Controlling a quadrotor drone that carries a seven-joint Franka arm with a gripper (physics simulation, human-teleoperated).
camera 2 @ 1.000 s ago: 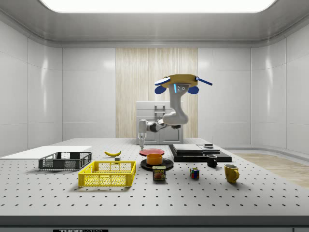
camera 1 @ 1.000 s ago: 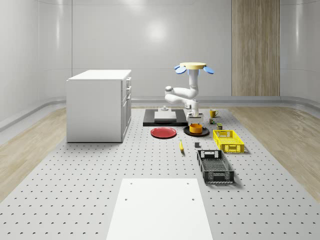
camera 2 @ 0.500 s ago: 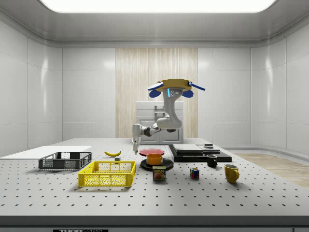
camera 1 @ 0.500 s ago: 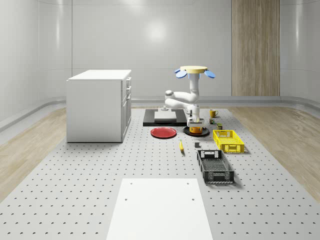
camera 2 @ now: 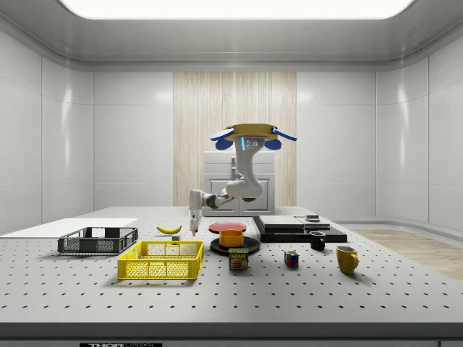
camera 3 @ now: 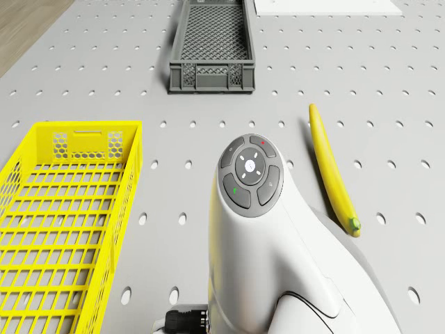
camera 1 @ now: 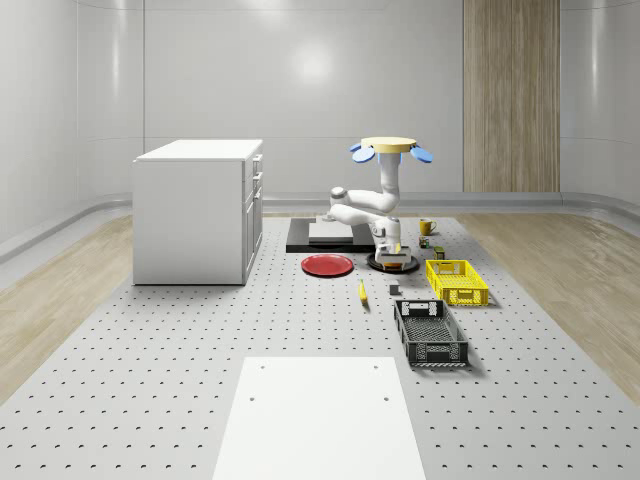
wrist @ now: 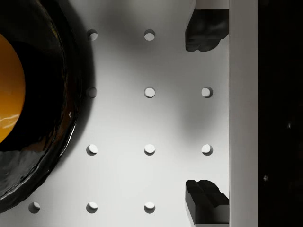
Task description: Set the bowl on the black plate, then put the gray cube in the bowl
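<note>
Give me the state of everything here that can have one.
Bowl: upright, on the black plate.
Gray cube: on the table, not in the bowl.
Gripper: fingers open, holding nothing, above the table beside the black plate.
Drone: hovering over the table near the black plate.
Yellow basket: upright, empty.
Gray crate: upright, empty.
</note>
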